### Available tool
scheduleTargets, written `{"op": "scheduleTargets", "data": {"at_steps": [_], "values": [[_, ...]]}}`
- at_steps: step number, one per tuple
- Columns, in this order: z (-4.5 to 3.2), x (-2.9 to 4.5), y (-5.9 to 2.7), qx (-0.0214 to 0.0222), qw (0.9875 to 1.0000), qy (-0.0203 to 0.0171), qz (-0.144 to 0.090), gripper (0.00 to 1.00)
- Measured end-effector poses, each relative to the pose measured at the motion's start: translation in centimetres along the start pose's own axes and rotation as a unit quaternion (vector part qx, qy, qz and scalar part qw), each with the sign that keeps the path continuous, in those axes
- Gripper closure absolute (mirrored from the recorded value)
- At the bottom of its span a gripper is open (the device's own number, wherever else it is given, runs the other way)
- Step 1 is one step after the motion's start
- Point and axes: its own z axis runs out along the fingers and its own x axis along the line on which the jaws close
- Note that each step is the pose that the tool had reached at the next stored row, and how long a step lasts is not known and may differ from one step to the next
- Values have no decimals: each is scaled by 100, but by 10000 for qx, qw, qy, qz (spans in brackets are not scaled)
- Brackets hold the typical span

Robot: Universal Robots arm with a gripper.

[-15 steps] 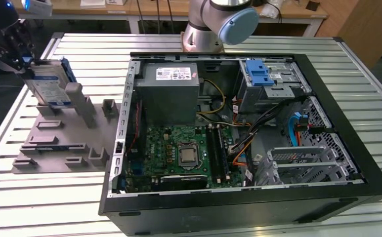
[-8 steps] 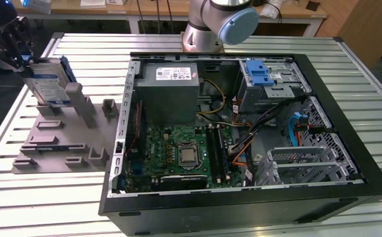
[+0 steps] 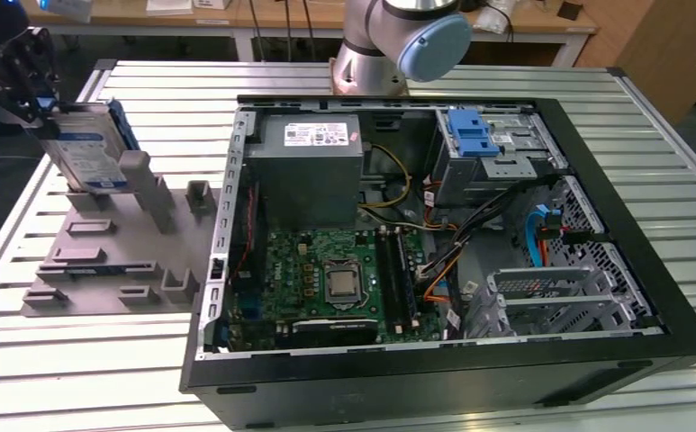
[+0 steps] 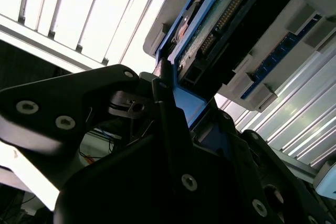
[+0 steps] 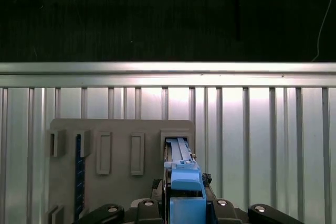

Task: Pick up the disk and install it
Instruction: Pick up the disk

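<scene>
- At the exterior view's left, the gripper hangs over a grey holder on the slatted table.
- Its fingers are closed on the disk, gripping it at the upper end.
- The disk stands upright, its lower end at a slot of the holder; whether it touches there I cannot tell.
- In the first wrist view its blue rail sits between the fingers.
- The open computer case lies well apart, toward the exterior view's right.
</scene>
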Motion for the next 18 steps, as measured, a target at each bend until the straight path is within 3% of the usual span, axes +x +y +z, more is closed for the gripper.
{"op": "scheduleTargets", "data": {"at_steps": [18], "values": [[-35, 0, 0, 0, 10000, 8, 0, 64]]}}
